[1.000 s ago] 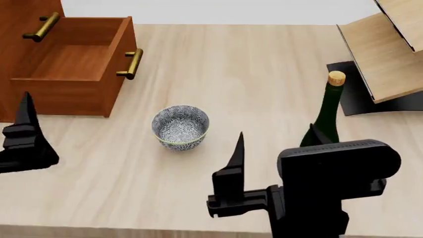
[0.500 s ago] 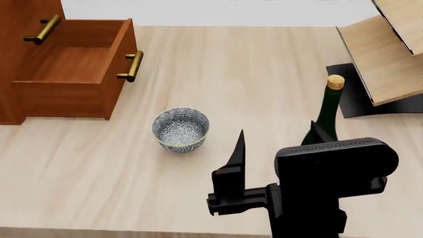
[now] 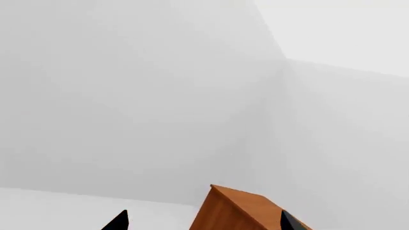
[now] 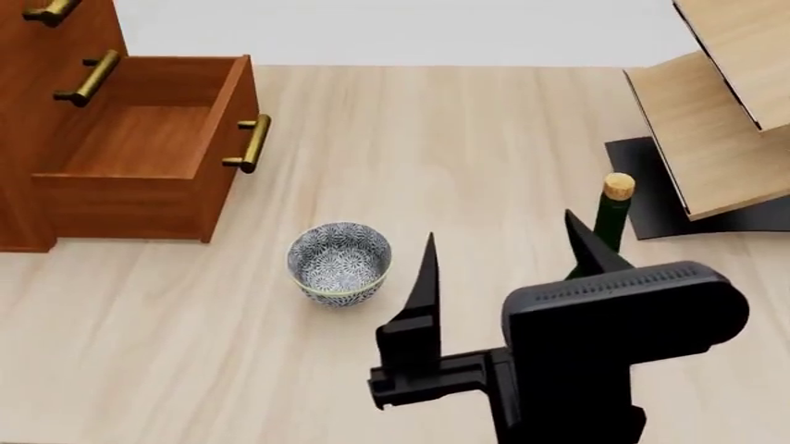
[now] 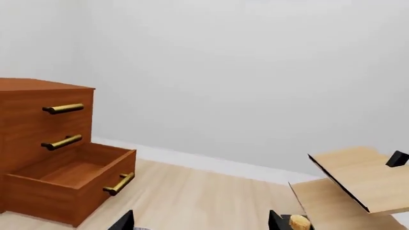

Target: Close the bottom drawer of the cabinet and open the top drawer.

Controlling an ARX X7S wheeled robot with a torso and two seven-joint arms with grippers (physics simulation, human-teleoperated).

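The reddish-brown cabinet (image 4: 22, 199) stands at the table's far left. Its bottom drawer (image 4: 139, 139) is pulled out and empty, its brass handle (image 4: 251, 142) facing the table. In the right wrist view the top drawer (image 5: 62, 109) sits shut above the shut middle one, with the bottom drawer (image 5: 76, 184) open below. My right gripper (image 4: 506, 264) hangs open over the near table, right of the drawer, nothing between its fingers. My left gripper (image 3: 203, 224) is out of the head view. Its wrist view shows two spread fingertips framing the cabinet (image 3: 246, 208) top corner.
A blue-patterned bowl (image 4: 339, 262) sits on the table in front of the open drawer. A green corked bottle (image 4: 608, 217) stands just behind my right gripper. At the far right is a pale wooden rack (image 4: 716, 120) on a black base (image 4: 660, 190).
My left gripper has left the head view's lower left. The head view has shifted, so more of the cabinet front shows. The right gripper sits slightly higher in the picture.
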